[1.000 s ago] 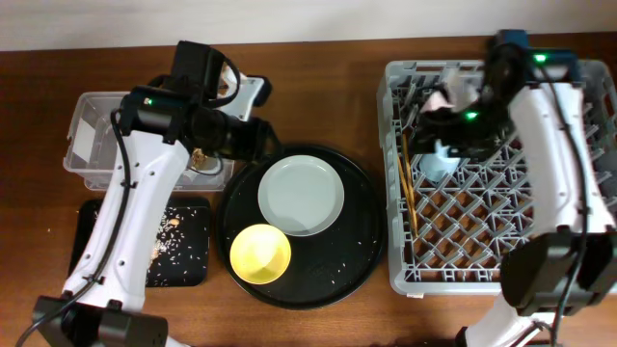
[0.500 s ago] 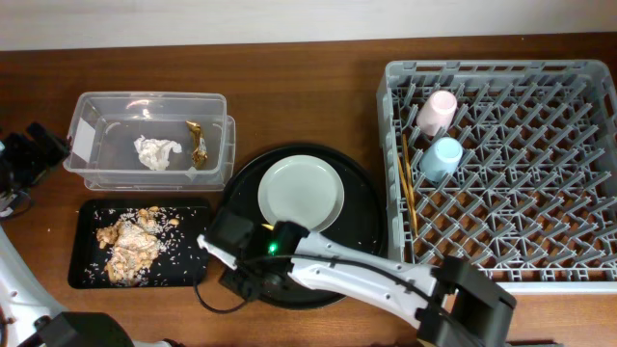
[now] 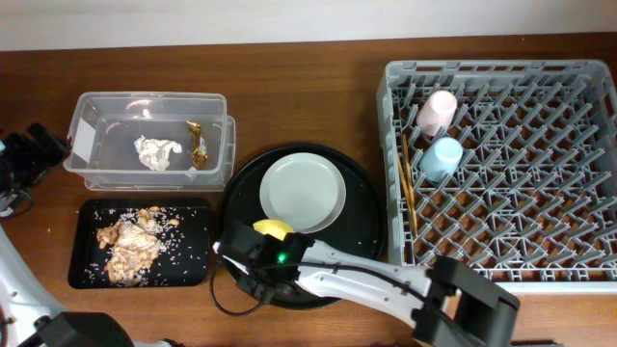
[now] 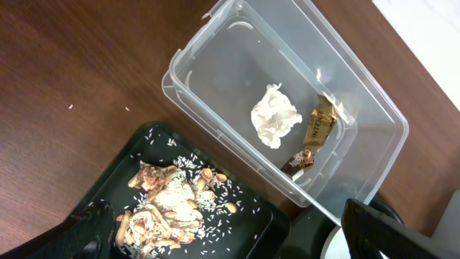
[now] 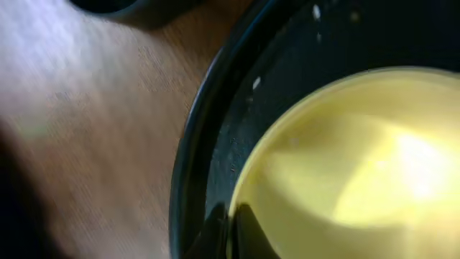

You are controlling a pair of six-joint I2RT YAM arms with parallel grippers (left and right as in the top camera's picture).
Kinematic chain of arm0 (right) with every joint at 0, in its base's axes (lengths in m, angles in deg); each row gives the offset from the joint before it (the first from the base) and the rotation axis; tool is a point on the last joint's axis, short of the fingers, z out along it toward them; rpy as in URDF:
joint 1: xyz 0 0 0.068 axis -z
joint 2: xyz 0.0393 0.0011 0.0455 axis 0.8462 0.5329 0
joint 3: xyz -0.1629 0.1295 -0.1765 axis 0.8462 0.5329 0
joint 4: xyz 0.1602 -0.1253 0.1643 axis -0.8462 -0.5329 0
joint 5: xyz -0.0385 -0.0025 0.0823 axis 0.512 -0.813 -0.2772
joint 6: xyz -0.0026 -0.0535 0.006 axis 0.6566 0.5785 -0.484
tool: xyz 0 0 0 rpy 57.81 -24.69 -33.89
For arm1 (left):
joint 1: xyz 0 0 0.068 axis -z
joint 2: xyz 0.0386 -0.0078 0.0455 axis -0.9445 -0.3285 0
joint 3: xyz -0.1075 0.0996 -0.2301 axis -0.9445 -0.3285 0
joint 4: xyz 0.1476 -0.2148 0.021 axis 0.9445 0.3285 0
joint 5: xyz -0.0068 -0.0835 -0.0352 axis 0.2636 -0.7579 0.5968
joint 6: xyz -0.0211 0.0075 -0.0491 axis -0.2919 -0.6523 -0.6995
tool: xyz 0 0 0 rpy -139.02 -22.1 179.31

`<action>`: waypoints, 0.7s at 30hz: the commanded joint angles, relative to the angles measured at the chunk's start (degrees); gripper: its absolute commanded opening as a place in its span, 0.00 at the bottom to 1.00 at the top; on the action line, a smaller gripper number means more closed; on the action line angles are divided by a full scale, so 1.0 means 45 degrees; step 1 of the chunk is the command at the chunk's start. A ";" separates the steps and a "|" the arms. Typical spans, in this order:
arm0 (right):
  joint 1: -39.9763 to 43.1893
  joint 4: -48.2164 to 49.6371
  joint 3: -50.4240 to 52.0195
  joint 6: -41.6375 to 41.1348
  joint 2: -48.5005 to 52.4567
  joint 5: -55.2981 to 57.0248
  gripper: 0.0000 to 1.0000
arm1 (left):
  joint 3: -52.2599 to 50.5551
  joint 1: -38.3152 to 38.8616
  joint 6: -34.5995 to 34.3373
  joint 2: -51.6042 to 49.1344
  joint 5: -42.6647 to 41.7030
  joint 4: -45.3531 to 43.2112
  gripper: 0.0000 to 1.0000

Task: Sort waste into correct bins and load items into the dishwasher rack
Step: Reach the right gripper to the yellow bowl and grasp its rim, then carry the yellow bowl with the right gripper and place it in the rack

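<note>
1. My overhead view is bright and even. The light comes from above, the shadows on the table [image 3: 308, 87] are short and soft, and everything is sharp.
2. On my left wrist view, white glints sit on the clear tub [image 4: 230, 72]. The focus is crisp.
3. My right wrist view is badly blurred. The yellow bowl [image 5: 345, 173] carries a glaring hot spot, and the wood looks washed out.
</note>
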State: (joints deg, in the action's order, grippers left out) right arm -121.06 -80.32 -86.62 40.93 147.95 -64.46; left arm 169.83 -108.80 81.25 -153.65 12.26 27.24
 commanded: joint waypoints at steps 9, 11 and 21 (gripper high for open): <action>0.9413 -0.8238 -0.2841 0.2195 -0.8476 -0.6683 0.04 | 0.0058 -0.0039 -0.0029 0.0301 0.0000 0.0015 1.00; 1.2293 -0.9496 -0.2662 0.4056 -0.8218 -0.9078 0.04 | 0.0058 -0.0039 -0.0029 0.0296 0.0000 0.0015 1.00; 1.9084 -1.0938 0.1103 0.9802 -0.2817 -1.3906 0.04 | 0.0058 -0.0039 -0.0029 0.0301 0.0000 0.0015 1.00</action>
State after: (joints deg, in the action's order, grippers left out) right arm -37.98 -129.35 -83.67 78.81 132.41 -123.30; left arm 169.83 -108.84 81.25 -153.50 12.26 27.37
